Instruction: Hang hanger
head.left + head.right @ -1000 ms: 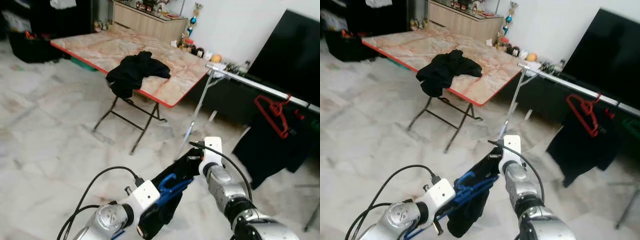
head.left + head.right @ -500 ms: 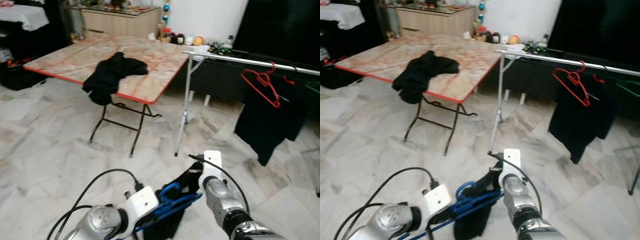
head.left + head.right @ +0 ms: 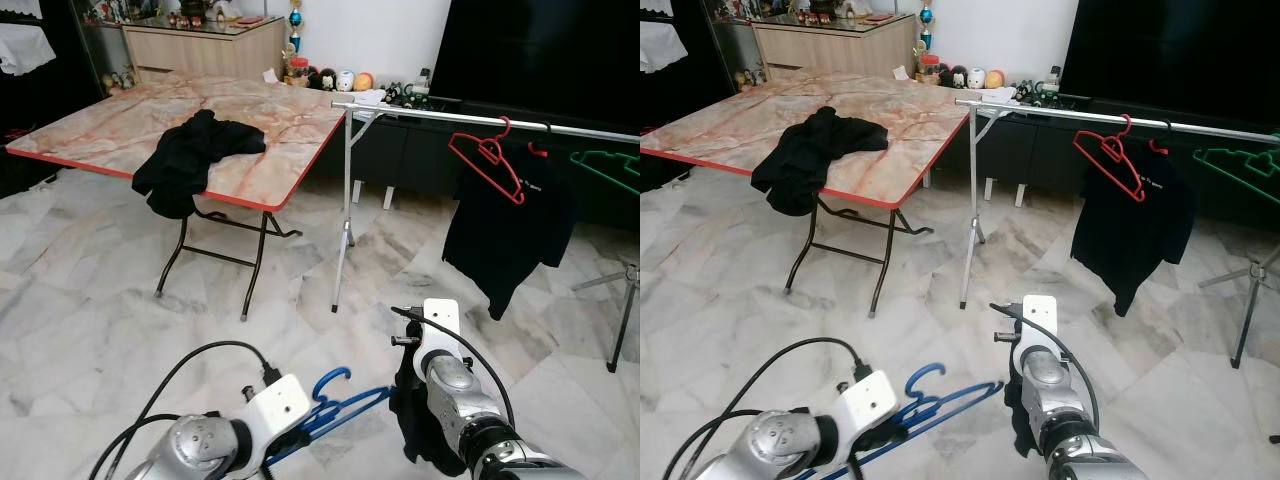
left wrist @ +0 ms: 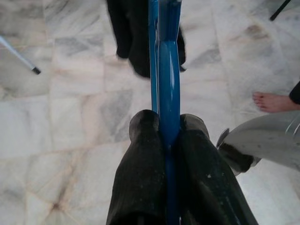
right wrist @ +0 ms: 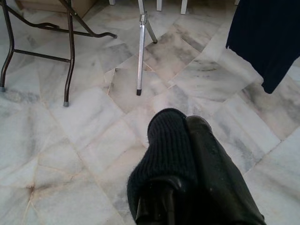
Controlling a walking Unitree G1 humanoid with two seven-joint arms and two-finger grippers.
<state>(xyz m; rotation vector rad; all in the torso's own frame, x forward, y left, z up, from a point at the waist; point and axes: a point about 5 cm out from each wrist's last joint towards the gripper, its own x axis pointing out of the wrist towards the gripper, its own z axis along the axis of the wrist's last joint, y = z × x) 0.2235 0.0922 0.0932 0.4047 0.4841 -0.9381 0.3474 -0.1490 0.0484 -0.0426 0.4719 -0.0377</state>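
Observation:
My left gripper (image 4: 165,124) is shut on a blue hanger (image 3: 335,408), held low in front of me with its hook up. The hanger's far end reaches a black garment (image 3: 415,435) that hangs from my right gripper (image 5: 185,124), which is shut on its knit cloth. Ahead stands a silver clothes rail (image 3: 470,116). On it hang a red hanger (image 3: 487,160), a black shirt (image 3: 505,225) and a green hanger (image 3: 608,166).
A folding table (image 3: 100,125) with a marble top stands at the left, a black garment (image 3: 185,160) draped over its edge. The rail's leg (image 3: 341,230) stands between table and shirt. A person's bare foot (image 4: 272,101) is on the marble floor close by.
The camera has swung round, so the rail now lies straight ahead. More of the blue hanger shows bare; the black garment now hangs mostly from my right gripper.

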